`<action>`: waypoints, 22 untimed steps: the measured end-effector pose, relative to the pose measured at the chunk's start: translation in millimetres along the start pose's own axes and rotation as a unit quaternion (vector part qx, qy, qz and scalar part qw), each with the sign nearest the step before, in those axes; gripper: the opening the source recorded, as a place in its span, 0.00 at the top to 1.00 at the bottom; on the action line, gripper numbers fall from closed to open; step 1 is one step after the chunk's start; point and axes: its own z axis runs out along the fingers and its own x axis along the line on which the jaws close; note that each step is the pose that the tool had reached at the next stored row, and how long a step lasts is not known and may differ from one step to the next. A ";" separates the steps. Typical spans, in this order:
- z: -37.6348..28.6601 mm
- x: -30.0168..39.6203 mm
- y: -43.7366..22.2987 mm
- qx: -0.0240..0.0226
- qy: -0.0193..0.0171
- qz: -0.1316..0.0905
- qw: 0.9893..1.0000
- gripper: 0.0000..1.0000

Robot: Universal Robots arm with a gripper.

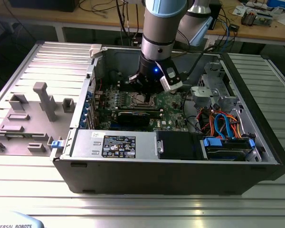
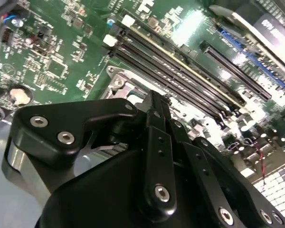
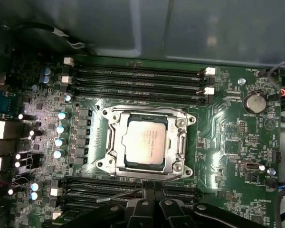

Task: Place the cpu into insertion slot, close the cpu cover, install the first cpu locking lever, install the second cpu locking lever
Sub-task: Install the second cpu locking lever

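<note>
A ribbed metal table (image 1: 33,61) carries an open computer case (image 1: 171,171) and grey fixtures (image 1: 42,99).

The cpu (image 3: 143,142) has a dull, brushed silver-tan metal top. Around it, the cpu cover (image 3: 180,137) is bright, shiny bare metal. The circuit board (image 3: 228,142) looks glossy green, with long matt black plastic memory slots (image 3: 137,80) at 12 o'clock from the chip. The gripper (image 2: 154,102) is smooth, semi-gloss black with shiny metal screw heads. The computer case (image 1: 171,180) is matt dark grey metal, resting on a ribbed, pale metal counter (image 1: 133,209).
</note>
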 end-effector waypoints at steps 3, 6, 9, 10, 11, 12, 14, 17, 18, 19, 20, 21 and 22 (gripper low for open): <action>3.0 8.6 -2.0 0.000 0.002 0.000 1.000 0.89; 5.3 15.9 -3.5 -0.001 0.003 -0.001 1.000 0.89; 9.5 27.2 -5.5 -0.008 0.002 -0.002 1.000 0.89; 10.1 28.2 -6.4 -0.010 0.002 -0.002 1.000 0.89; 10.7 29.4 -7.6 -0.013 0.002 -0.003 1.000 0.89; 11.4 31.8 -9.1 -0.017 0.001 -0.003 1.000 0.89; 12.4 34.2 -10.7 -0.022 0.001 -0.003 1.000 0.89; 14.7 36.7 -14.5 -0.030 0.000 -0.003 1.000 0.89; 15.6 37.8 -16.6 -0.034 0.000 -0.003 0.999 0.89; 16.5 39.4 -18.5 -0.041 -0.001 -0.004 0.999 0.89; 16.7 39.8 -19.0 -0.048 0.000 -0.004 0.999 0.89; 16.7 39.9 -18.9 -0.048 0.000 -0.004 0.999 0.89; 16.8 39.9 -18.9 -0.048 0.000 -0.004 0.999 0.89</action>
